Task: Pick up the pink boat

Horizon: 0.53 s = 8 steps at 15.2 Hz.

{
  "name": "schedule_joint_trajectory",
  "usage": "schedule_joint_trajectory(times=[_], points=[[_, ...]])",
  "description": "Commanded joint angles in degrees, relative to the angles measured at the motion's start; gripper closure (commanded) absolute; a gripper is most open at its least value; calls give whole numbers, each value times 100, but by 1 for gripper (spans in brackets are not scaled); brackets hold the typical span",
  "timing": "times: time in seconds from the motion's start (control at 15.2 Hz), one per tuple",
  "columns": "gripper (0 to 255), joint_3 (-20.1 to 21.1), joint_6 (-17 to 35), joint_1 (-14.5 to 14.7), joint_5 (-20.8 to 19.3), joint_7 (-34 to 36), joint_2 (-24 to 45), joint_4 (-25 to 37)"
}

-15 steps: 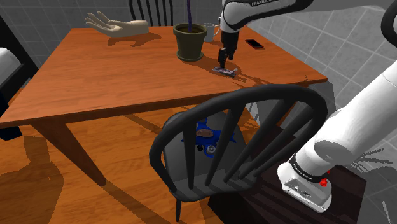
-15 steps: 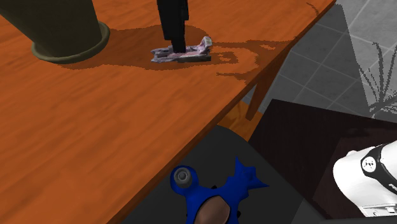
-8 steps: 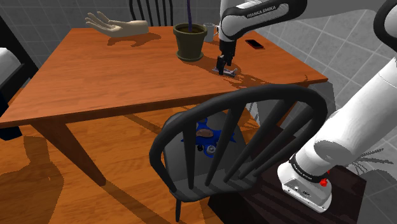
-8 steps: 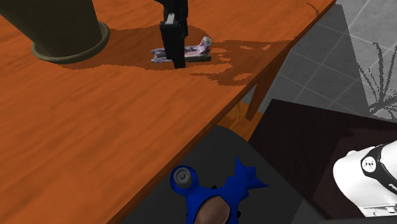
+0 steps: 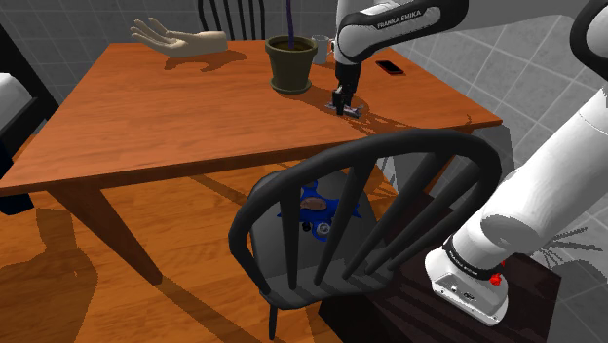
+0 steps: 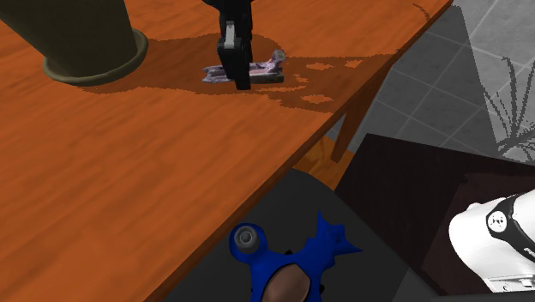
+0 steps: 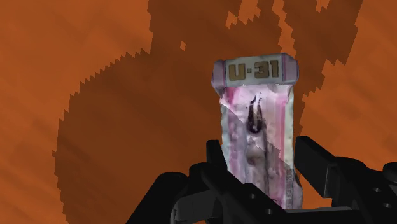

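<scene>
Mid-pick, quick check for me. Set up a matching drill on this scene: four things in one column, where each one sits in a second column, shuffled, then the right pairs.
Things:
1. pink boat
2. dark plant pot
3. blue toy
4. model hand

Places:
A. on the seat of the chair
B. at the far corner of the table in the shoulder view
C. on the table, right under the gripper
D. on the table, beside a grey mug

Pairs: 1-C, 2-D, 3-A, 4-B
</scene>
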Motion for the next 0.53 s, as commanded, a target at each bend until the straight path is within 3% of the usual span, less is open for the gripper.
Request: schedule_joint_trajectory(times=[0.0, 0.46], points=[[255, 0, 0, 0, 0, 0, 0, 0], [255, 1, -353, 1, 18, -47, -108, 247]])
